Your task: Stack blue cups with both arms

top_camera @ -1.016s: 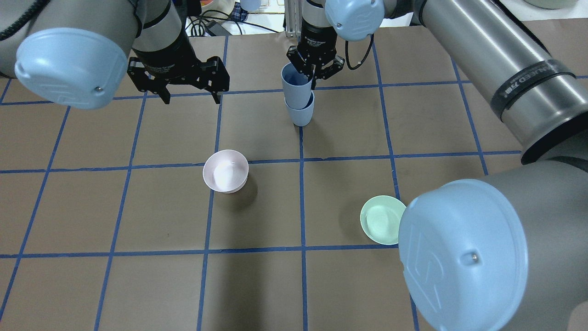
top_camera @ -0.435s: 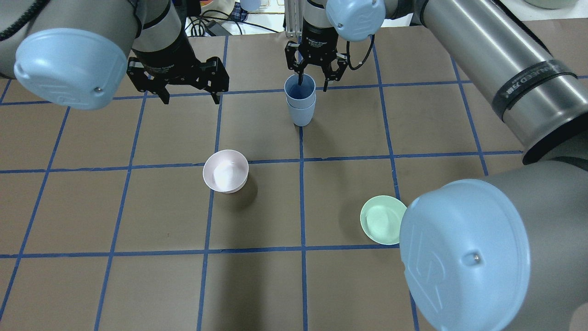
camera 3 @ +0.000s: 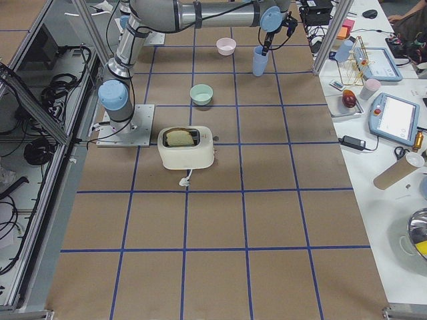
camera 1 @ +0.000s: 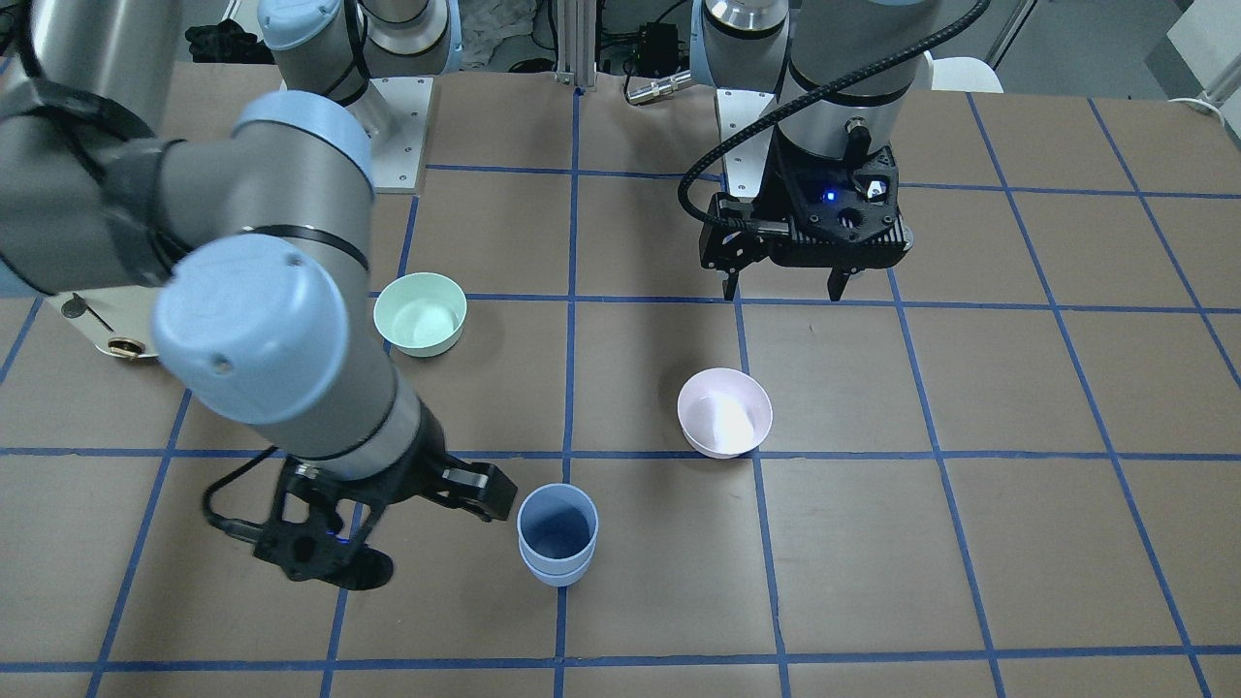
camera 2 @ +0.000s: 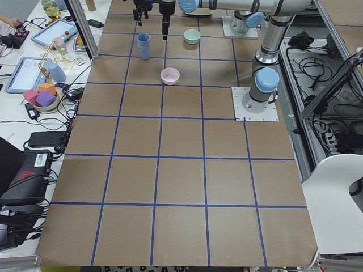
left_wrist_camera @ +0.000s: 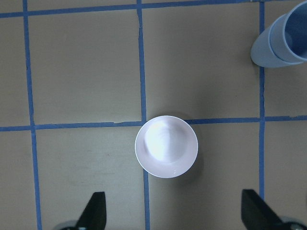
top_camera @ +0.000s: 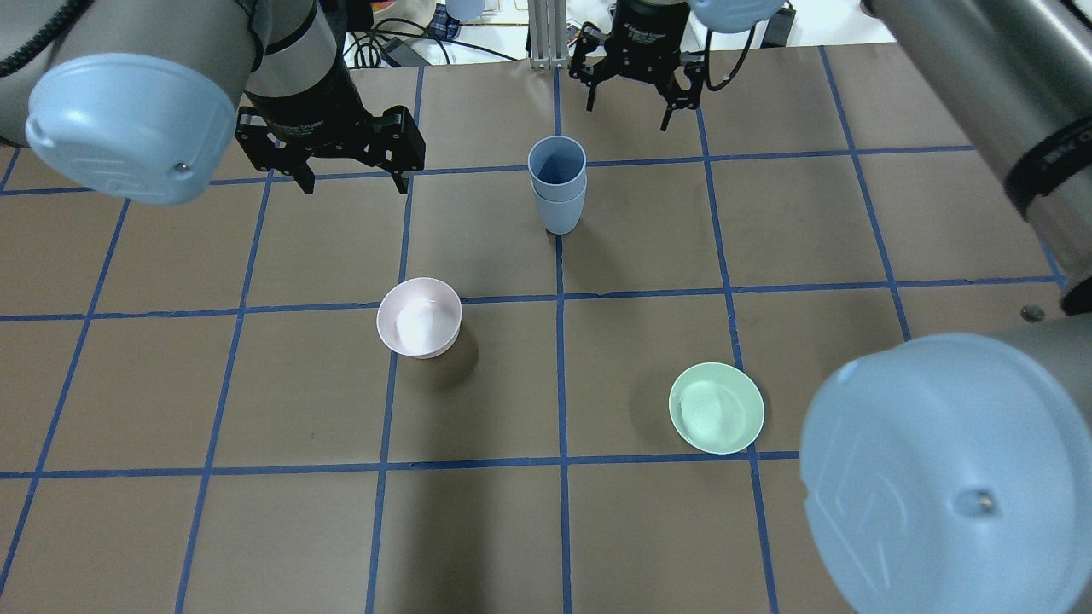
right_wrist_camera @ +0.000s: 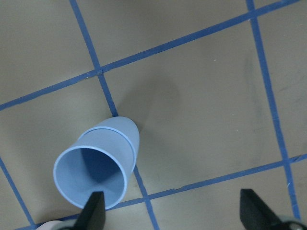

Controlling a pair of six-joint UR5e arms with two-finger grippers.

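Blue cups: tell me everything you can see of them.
The blue cups are two pale blue, smooth, handleless, tapered tumblers, plastic by the look, one nested in the other, mouths up. They stand upright on the brown table, on a blue tape line. The upper one is empty. Only the table touches them; the right pincer hangs open, apart from them.
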